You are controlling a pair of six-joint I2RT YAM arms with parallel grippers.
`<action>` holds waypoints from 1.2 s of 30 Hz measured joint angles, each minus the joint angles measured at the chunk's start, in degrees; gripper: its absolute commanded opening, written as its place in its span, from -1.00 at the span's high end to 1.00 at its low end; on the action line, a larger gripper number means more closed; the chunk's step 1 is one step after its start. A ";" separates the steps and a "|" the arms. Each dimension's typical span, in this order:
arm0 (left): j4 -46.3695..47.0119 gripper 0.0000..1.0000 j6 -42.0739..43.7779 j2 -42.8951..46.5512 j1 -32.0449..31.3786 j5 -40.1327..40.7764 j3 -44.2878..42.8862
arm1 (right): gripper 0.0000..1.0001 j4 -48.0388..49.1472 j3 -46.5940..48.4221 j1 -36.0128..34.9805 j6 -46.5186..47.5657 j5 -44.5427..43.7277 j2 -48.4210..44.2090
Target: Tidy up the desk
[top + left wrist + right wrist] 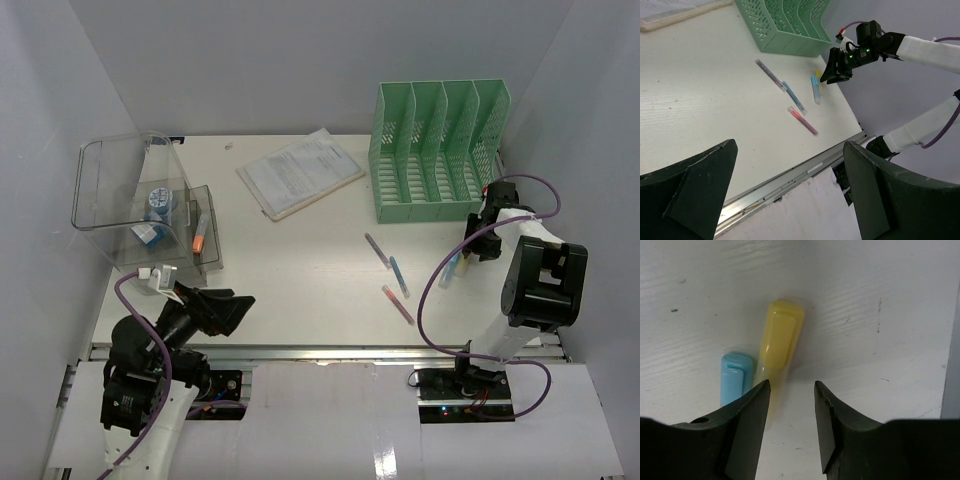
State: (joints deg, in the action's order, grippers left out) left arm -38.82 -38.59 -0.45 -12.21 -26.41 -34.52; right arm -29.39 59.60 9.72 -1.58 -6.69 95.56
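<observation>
The white desk [300, 270] carries three thin pens in its middle right: a grey-purple one [377, 250], a blue one [399, 277] and a red one [397, 304]. A yellow highlighter [780, 335] and a light-blue highlighter [735, 377] lie side by side near the right edge. My right gripper [791, 385] is open and low over them; its left finger overlaps the light-blue highlighter and the gap is over part of the yellow one. My left gripper [790, 145] is open and empty above the front rail [790, 177], at the desk's front left [235, 310].
A mint-green slotted file rack [435, 150] stands at the back right, just behind the right gripper [470, 250]. A clear plastic bin [140, 205] holding small items sits at the left. A stack of papers [300, 172] lies at the back middle. White walls enclose the desk.
</observation>
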 measured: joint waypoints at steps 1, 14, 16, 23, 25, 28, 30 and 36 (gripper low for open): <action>-0.18 -0.96 -0.01 0.00 0.00 0.00 0.00 | -0.06 0.14 0.23 -0.03 -0.10 0.65 0.28; -3.04 -0.96 -0.47 0.02 0.00 0.02 -0.06 | -0.03 0.81 0.52 1.07 -2.44 6.98 1.30; -3.28 -0.96 -0.62 0.02 0.00 0.02 -0.21 | -0.01 0.81 0.53 1.09 -2.63 6.95 2.14; -3.35 -0.96 -2.57 0.04 0.00 -0.53 -1.09 | 0.29 0.76 1.25 1.09 -2.83 6.67 3.99; -2.72 -0.96 -4.06 0.08 0.00 -1.43 -0.81 | 0.43 0.85 1.46 1.11 -2.78 6.60 4.24; -0.29 -0.95 -7.58 0.28 0.00 -3.80 1.30 | 0.63 0.97 1.46 1.20 -2.82 6.62 4.25; 1.39 -0.88 -9.98 0.23 0.00 -5.70 3.71 | 0.74 1.30 1.13 1.22 -2.79 6.83 3.94; 6.59 -0.86 -14.37 -5.87 0.00 -11.38 8.11 | 0.85 2.52 -3.84 1.44 -0.35 13.21 -5.07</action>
State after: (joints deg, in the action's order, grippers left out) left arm -32.23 -52.96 -6.31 -12.21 -37.80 -26.41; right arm -26.87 55.76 11.16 -1.93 6.52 90.49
